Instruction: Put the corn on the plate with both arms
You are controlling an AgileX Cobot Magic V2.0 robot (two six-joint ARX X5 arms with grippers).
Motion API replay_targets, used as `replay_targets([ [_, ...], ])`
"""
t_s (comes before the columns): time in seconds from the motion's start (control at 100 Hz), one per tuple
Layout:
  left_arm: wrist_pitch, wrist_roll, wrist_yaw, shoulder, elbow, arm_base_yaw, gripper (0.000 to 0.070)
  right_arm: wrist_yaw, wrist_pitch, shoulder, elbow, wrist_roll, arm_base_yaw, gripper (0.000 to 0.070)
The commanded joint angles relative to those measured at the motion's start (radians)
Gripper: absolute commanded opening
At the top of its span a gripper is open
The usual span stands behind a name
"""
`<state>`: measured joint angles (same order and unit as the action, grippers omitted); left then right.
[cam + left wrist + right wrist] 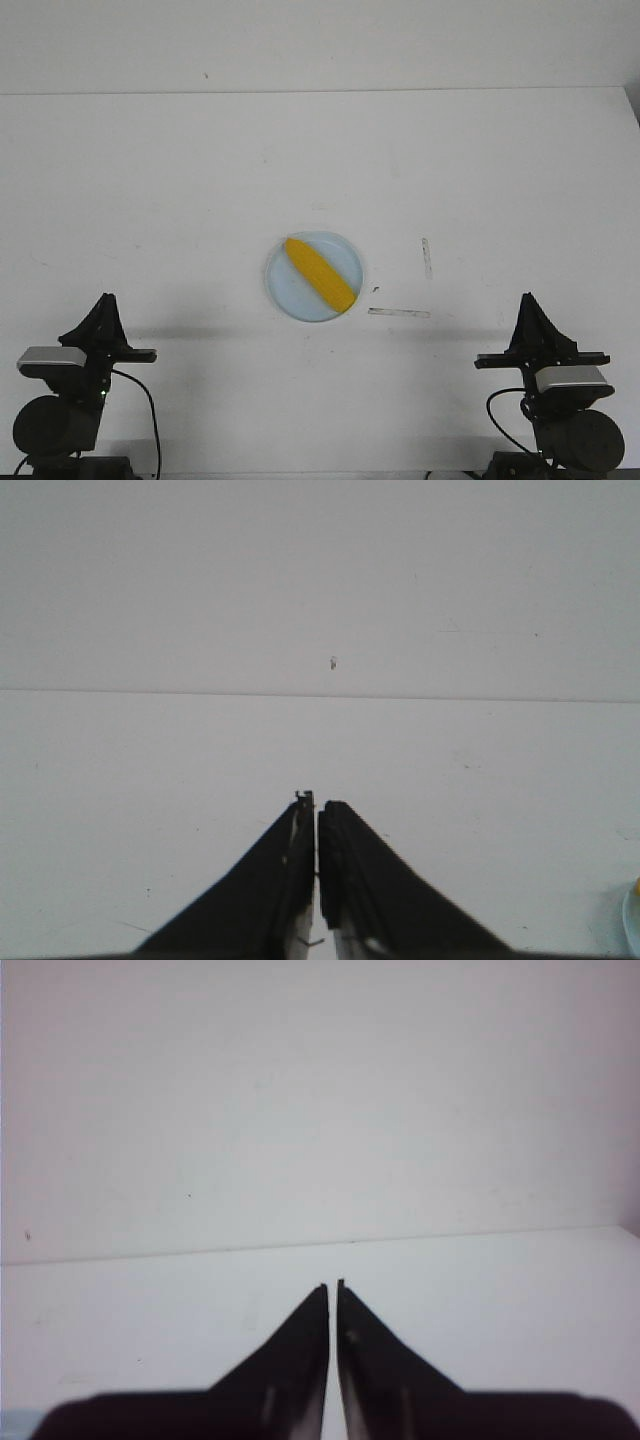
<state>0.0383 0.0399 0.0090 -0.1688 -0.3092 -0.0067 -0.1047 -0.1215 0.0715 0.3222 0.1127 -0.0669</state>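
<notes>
The yellow corn (320, 272) lies diagonally on the pale blue plate (290, 292) at the middle of the white table. My left gripper (105, 300) is shut and empty, folded back at the near left, well apart from the plate. My right gripper (527, 300) is shut and empty at the near right, also far from the plate. In the left wrist view the shut gripper (317, 800) points over bare table, and a sliver of the plate (633, 915) with a bit of yellow shows at the edge. In the right wrist view the shut gripper (332, 1285) points over bare table.
Two short strips of clear tape lie right of the plate, one flat (398, 312) and one upright-running (426, 256). The table's far edge (320, 92) meets a white wall. White table surface surrounds the plate on all sides.
</notes>
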Motion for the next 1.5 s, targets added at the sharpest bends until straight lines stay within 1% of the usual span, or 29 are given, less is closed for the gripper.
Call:
replay_targets([
  [0.0,0.011,-0.002,-0.001,0.001,-0.004,0.0,0.0001,0.001,0.016,-0.005,-0.001,0.013,-0.002,0.0013],
  [0.32,0.016,-0.002,-0.001,0.009,0.016,0.0,0.0001,0.0,0.016,-0.005,-0.001,0.013,-0.002,0.0013],
  [0.53,0.028,0.005,-0.001,0.075,0.133,0.0,0.0001,0.0,0.016,-0.005,-0.001,0.013,-0.002,0.0013],
  [0.66,0.072,0.005,-0.002,0.119,0.211,0.008,0.0001,0.0,0.016,-0.005,-0.001,0.013,-0.002,0.0013],
  [0.8,0.076,0.005,-0.002,0.167,0.262,0.015,0.0001,0.0,0.016,-0.005,-0.001,0.013,-0.002,0.0013],
  [0.94,0.114,0.005,-0.002,0.166,0.296,0.014,0.0001,0.0,0.016,-0.005,-0.001,0.013,-0.002,0.0013],
  [1.49,0.132,0.005,-0.01,0.166,0.296,0.015,0.0001,0.0,0.016,-0.005,-0.001,0.013,-0.002,0.0013],
])
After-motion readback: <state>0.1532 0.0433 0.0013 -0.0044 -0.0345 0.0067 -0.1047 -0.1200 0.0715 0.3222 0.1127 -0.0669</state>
